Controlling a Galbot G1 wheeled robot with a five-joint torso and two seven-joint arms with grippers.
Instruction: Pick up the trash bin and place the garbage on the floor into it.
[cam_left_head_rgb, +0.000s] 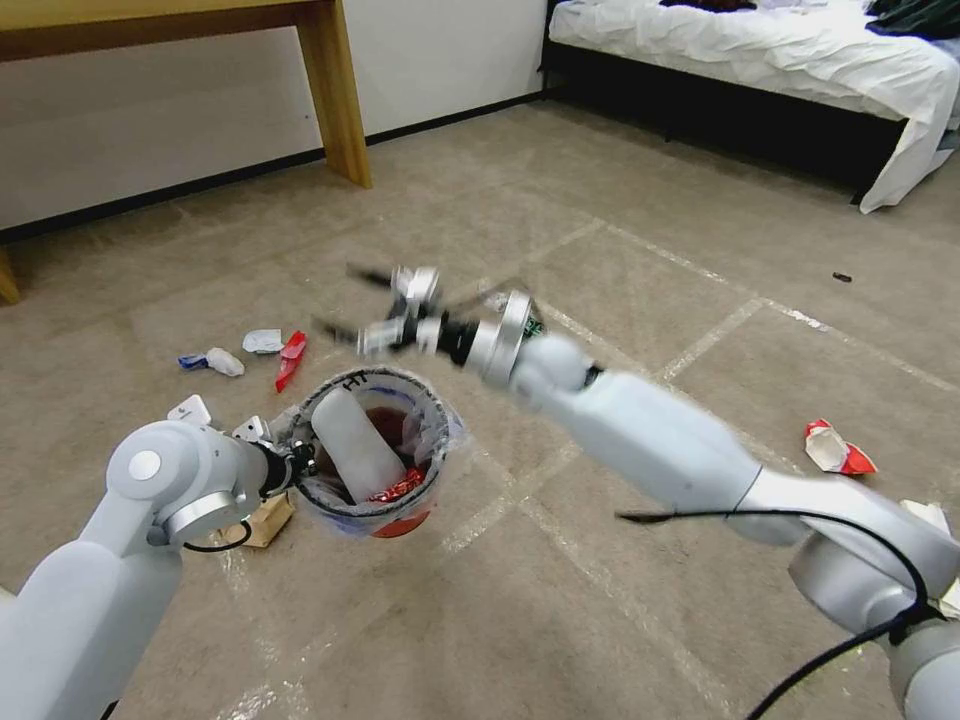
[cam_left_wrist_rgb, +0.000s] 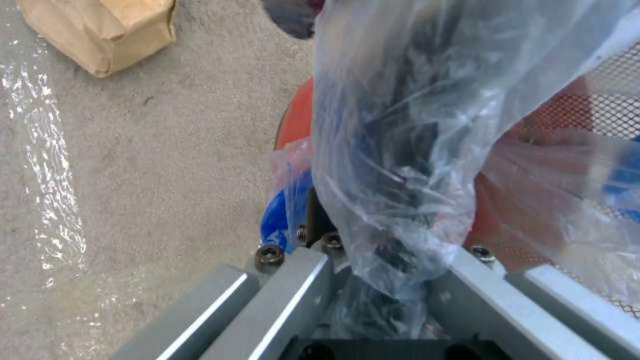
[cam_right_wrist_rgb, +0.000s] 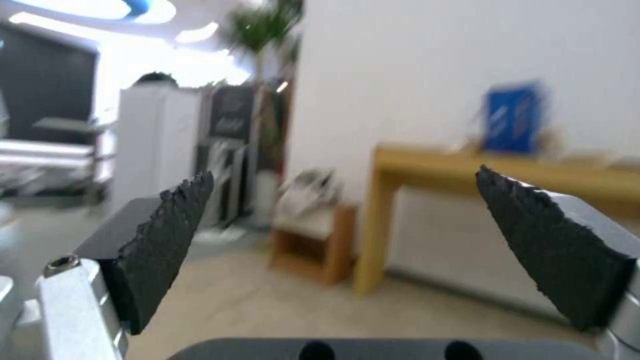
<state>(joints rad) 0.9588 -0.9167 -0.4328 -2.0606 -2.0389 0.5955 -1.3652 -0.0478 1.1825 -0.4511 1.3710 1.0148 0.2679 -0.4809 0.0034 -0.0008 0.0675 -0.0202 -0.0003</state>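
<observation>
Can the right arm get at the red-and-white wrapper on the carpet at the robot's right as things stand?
Probably yes. The right end effector is open and holds nothing, and the red-and-white wrapper lies alone on bare floor. The arm is stretched over the trash bin, so it must swing back.

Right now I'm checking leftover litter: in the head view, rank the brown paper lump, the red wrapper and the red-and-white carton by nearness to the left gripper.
1. Brown paper lump, just beneath the left gripper.
2. Red wrapper, ahead of it.
3. Red-and-white carton, far right.

L tool grips trash bin; R tool open above it.
</observation>
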